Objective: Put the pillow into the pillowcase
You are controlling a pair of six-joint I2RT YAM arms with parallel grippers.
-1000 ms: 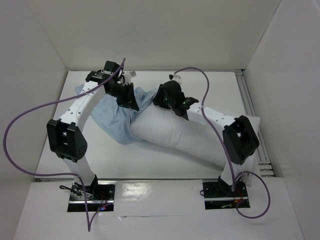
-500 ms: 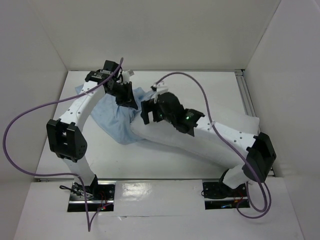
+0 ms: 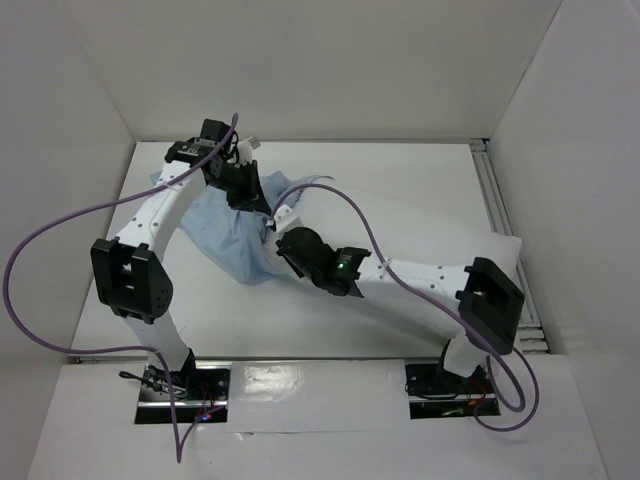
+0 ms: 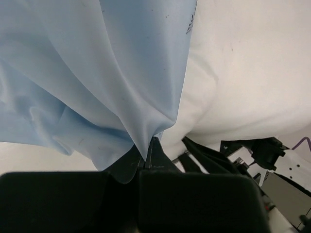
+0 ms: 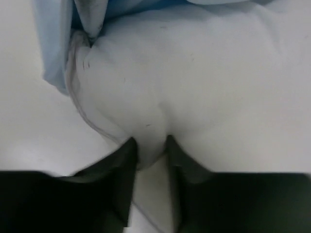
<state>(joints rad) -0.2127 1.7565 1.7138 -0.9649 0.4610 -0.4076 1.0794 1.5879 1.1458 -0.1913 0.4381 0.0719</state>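
Observation:
The white pillow [image 3: 430, 225] lies slantwise across the table, its left end at the mouth of the light blue pillowcase [image 3: 222, 238]. My left gripper [image 3: 252, 198] is shut on a pinched fold of the pillowcase [image 4: 97, 73], lifting its upper edge beside the pillow [image 4: 243, 68]. My right gripper [image 3: 284, 244] sits low at the pillow's near-left end. In the right wrist view its jaws [image 5: 149, 143] pinch a fold of the pillow [image 5: 204, 73], with the pillowcase [image 5: 52, 48] just beyond at upper left.
White walls close in the table [image 3: 300, 320] at the back and on both sides. A metal rail [image 3: 497, 200] runs along the right edge. Purple cables [image 3: 40, 250] loop off both arms, one arching over the pillow.
My right gripper came off the top of the pillow, swung down to its near-left end, opened wide and closed on a fold of it. The left gripper kept its hold on the pillowcase.

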